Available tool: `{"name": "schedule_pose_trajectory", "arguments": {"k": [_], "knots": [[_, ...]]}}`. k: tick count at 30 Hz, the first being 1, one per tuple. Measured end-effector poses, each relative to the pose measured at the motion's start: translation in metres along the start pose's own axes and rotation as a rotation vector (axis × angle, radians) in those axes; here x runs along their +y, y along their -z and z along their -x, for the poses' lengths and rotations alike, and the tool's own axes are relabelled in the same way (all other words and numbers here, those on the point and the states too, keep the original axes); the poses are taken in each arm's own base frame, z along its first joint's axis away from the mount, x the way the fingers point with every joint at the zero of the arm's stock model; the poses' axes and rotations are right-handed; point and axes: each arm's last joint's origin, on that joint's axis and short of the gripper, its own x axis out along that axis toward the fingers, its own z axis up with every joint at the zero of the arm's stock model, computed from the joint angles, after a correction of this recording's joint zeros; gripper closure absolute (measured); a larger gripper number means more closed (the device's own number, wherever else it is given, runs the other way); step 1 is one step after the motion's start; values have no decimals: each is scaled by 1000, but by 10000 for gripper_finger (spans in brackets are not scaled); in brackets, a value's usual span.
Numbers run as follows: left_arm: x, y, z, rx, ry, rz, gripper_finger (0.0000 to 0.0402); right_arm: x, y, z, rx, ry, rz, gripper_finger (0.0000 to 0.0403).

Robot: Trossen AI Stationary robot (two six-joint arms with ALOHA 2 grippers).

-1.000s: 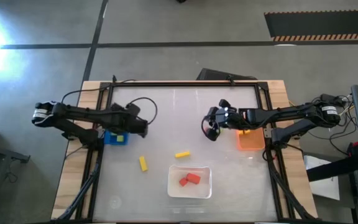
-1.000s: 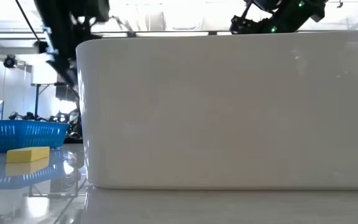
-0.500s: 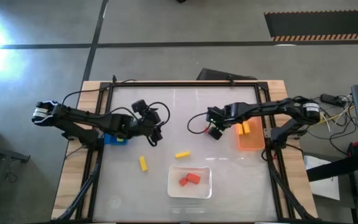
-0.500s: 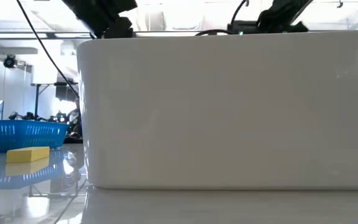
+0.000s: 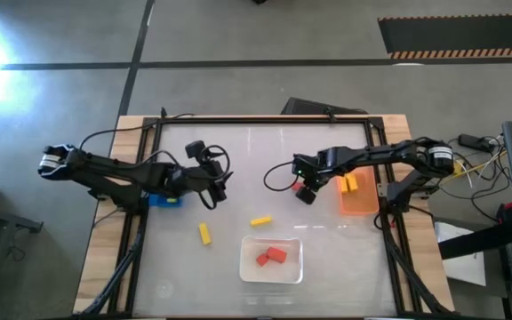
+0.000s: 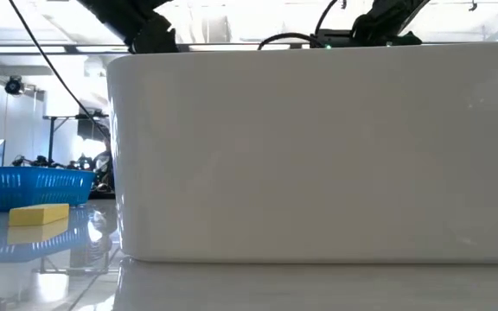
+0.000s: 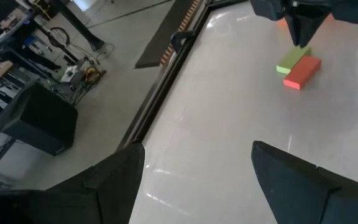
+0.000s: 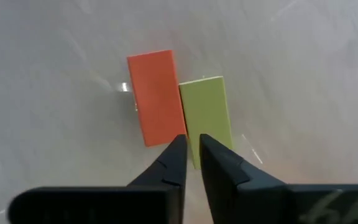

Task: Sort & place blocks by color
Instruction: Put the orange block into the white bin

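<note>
Two dark robot arms reach over a pale bench [image 5: 238, 160] in the high view: the left gripper [image 5: 213, 185] hangs near the left edge, beside a square blue plastic bin [image 5: 164, 198], and the right gripper [image 5: 305, 189] hangs toward the right edge, next to a square orange plastic bin [image 5: 359, 203] holding two small yellow blocks [image 5: 350, 183]. Two more yellow rectangular blocks [image 5: 204, 233] lie loose near the middle of the bench, and two red blocks [image 5: 271, 256] sit in a shallow white tray [image 5: 247, 267] by the near edge. In the low view, the white tray's wall fills most of the frame; one yellow block and the blue bin's woven side show at the near left corner, and only the tops of the arms peek above the tray. In the left wrist view, the left gripper's two dark fingers [image 7: 297, 180] are spread wide with nothing between them, and across the bench a small red rectangular block [image 7: 302, 72] and a light green rectangular block [image 7: 293, 59] lie touching, side by side, beneath the other arm. In the right wrist view, the right gripper's fingers [image 8: 166, 163] are nearly closed, a narrow slit between them, holding nothing, their tips over the seam where the two blocks meet. To take one block cleanly, the fingers probably need to spread and shift over a single block, or first nudge the pair apart, since a pinch at the seam risks dragging both.
</note>
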Motion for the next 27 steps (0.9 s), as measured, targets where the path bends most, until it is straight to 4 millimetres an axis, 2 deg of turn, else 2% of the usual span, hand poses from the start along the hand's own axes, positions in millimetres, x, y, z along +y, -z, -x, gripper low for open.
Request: {"name": "schedule_pose_trajectory", "arguments": {"k": [2, 6, 9, 17, 27], "knots": [[2, 4, 2, -5, -1, -4, 123, 3, 0, -1, -8, -4, 51, 349], [6, 7, 7, -20, -2, 1, 123, 15, 2, -4, -76, -24, 354, 300], [8, 8, 9, -37, -2, 15, 123, 22, 0, -7, -143, -38, 474, 264], [7, 13, 8, -27, -1, -2, 123, 19, -5, -9, -210, -12, 440, 201], [7, 12, 8, -34, -1, 4, 123, 18, -3, -18, -265, -16, 391, 191]]}}
